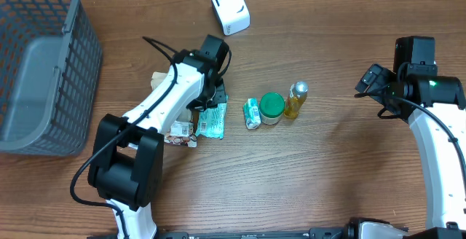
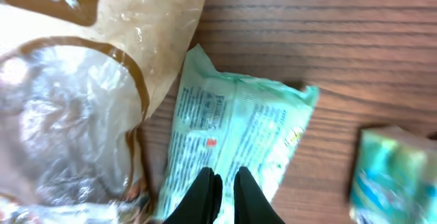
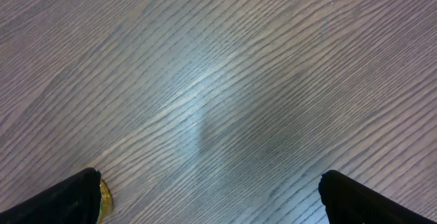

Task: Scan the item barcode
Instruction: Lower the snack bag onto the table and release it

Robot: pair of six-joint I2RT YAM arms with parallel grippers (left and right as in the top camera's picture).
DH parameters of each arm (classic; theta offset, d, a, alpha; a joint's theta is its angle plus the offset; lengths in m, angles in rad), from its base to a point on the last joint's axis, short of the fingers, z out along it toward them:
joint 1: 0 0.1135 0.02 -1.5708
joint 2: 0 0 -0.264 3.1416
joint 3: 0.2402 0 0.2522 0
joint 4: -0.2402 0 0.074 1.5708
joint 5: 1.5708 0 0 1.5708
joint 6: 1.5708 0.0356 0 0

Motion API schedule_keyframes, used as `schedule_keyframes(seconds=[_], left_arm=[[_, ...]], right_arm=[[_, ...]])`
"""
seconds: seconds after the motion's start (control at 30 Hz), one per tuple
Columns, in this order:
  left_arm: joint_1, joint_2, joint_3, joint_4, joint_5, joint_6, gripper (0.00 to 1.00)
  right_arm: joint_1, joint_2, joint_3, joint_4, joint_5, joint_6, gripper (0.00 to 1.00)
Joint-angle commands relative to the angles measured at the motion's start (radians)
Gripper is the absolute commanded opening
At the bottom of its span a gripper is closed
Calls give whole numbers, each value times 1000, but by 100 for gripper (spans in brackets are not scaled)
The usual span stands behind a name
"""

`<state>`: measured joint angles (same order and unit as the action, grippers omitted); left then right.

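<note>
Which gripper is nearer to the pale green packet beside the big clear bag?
Left. The left gripper is shut just above the pale green packet; the right gripper hangs open over the table, far away.

The white letters "kee" stand on a brown band of the crinkled beige-and-clear plastic bag [image 2: 82, 80], cut off at the picture's edge. The pale green plastic packet [image 2: 239, 135] bears fine print too blurred to read

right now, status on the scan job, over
Left gripper jaws shut just above green packet. Right gripper jaws open over table. Clear bag against packet; white scanner not reached.
</note>
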<state>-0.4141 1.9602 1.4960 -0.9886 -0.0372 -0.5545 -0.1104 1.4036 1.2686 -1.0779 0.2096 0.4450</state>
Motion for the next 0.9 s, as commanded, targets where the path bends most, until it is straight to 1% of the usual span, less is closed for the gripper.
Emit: schedule_keyframes(seconds=[0.0,0.07,0.13,0.17,0.2,0.23,0.27,0.3,0.33,0.37,0.47,0.87], left_arm=[[2,-1,103,-50,16,89,7],[2,-1,157,-85,16,123,9],[2,-1,172,-84,14,138,19],[2,-1,175,-82,8,140,29],[2,-1,175,-80,1,140,43],[3,-1,175,-78,-3,140,51],[3,-1,175,-77,-14,140,56],[4,-1,175,-77,-32,140,59],[5,-1,175,-77,-50,140,73],[6,-1,175,-77,-71,140,100],[8,-1,175,-86,-112,140,100],[8,-1,175,-82,-111,140,100]], right_arm=[[-1,2,11,2,6,8,100],[-1,2,11,2,6,8,100],[-1,2,11,2,6,8,100],[-1,2,11,2,6,8,100],[-1,2,11,2,6,8,100],[-1,2,11,2,6,8,100],[-1,2,11,2,6,8,100],[-1,2,11,2,6,8,100],[-1,2,11,2,6,8,100],[-1,2,11,2,6,8,100],[-1,2,11,2,6,8,100],[-1,2,11,2,6,8,100]])
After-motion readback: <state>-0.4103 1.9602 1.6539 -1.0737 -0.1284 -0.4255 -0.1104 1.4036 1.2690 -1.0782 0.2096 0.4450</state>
